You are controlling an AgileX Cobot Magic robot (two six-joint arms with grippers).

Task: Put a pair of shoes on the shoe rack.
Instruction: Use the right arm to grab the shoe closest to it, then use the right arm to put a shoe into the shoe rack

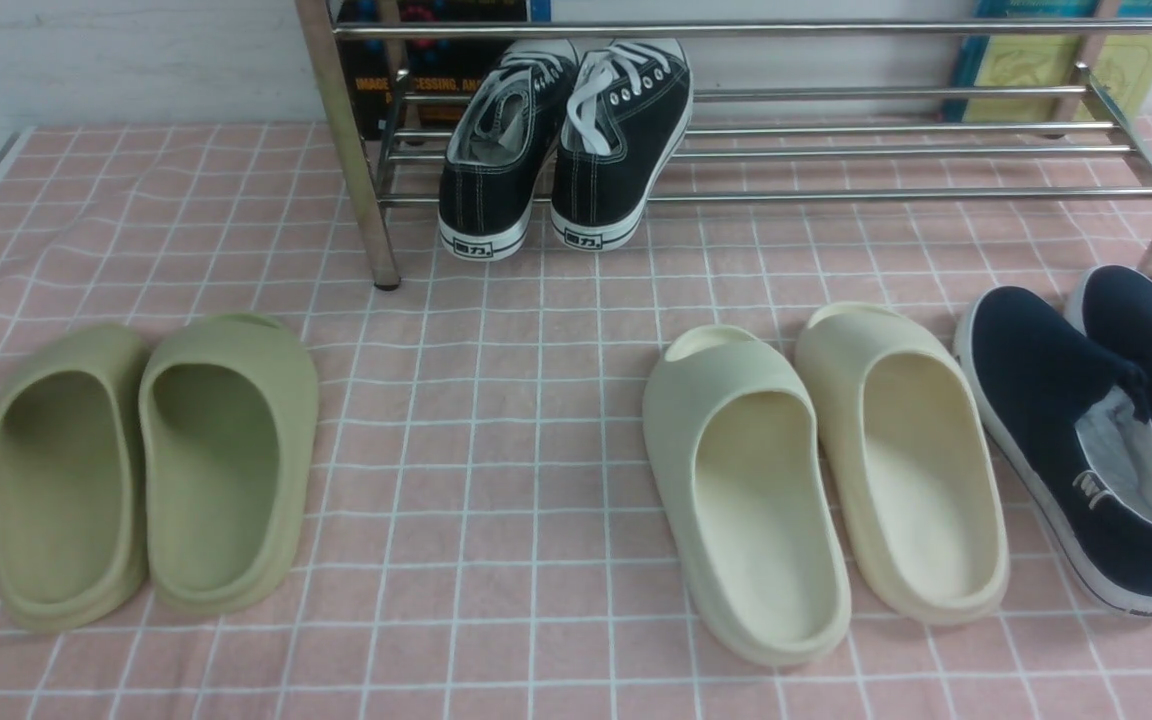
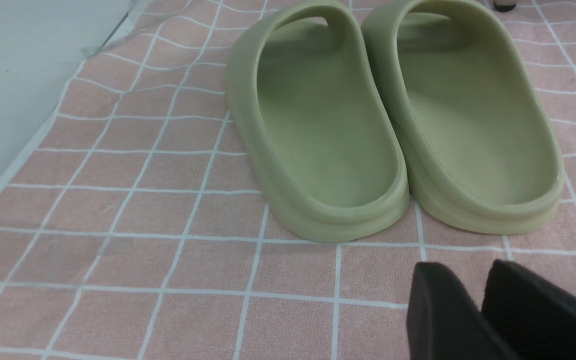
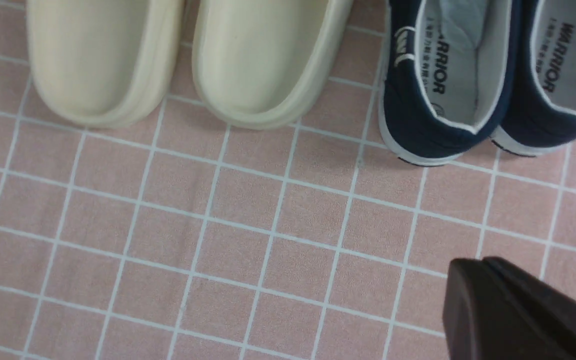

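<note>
Crossing view's right edge: navy shoes point(image 1: 1056, 400) | left end effector point(image 2: 468, 290) apart | right end effector point(image 3: 475, 267) together

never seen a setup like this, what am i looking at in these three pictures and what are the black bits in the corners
This is a robot with two arms, each ending in a two-fingered gripper. The wide picture comes from a camera between the arms, looking forward. The other two come from cameras on the wrists. The black bits are the grippers. The left gripper is slightly open near the green slides. The right gripper is shut near the cream slides and the navy shoes. Neither holds anything. All these lie on a pink checked cloth. Behind stands a metal shoe rack with black sneakers on it.
</note>
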